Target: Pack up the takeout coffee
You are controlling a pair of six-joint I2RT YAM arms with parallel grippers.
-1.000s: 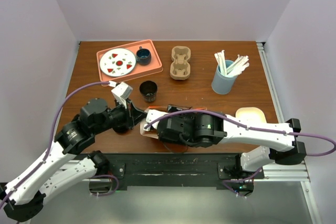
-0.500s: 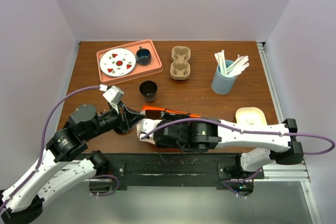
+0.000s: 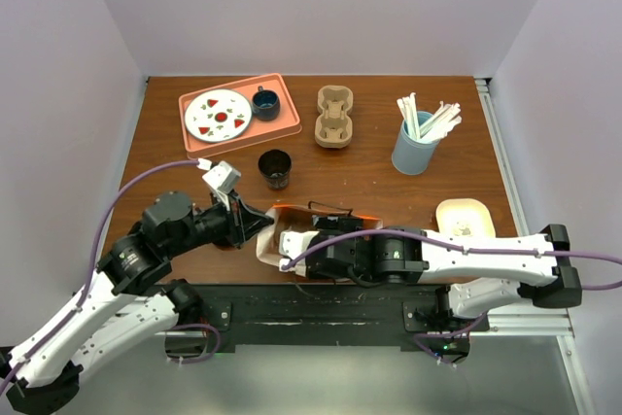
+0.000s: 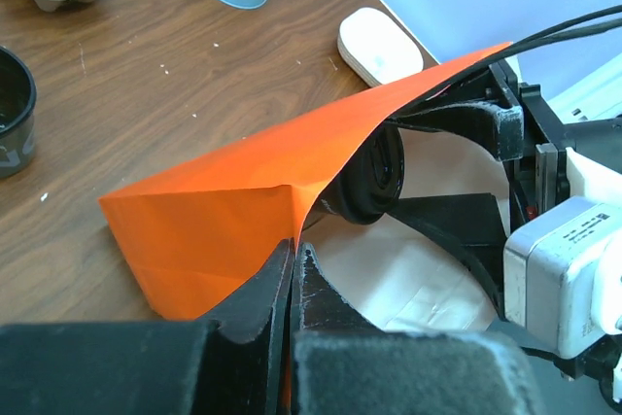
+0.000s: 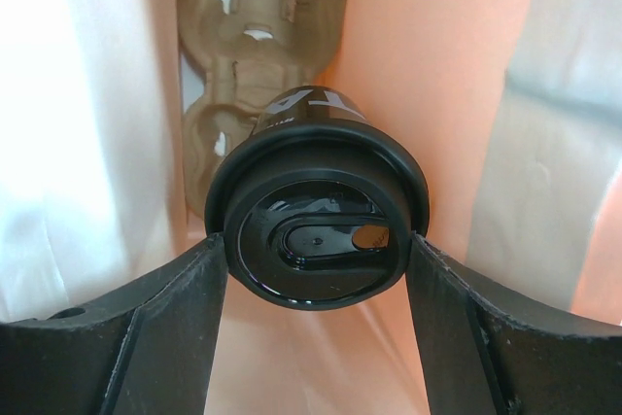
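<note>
Here, the right pincer (image 5: 316, 274) is gripping the coffee (image 5: 313, 230) by its lid, its jaws spread wide on either side, inside the orange bag (image 4: 224, 196). The left pincer (image 4: 293, 258) is pinching the bag's upper edge, jaws closed on it. The bag's walls are crowding close on both sides of the cup, and a carrier (image 5: 255, 36) is showing beyond it. Both arms are reaching low along the tabletop's (image 3: 389, 177) near edge, meeting at the bag.

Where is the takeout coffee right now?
Right wrist view: the takeout coffee sits clamped in the right gripper, inside the orange bag, before a cardboard carrier.
</note>
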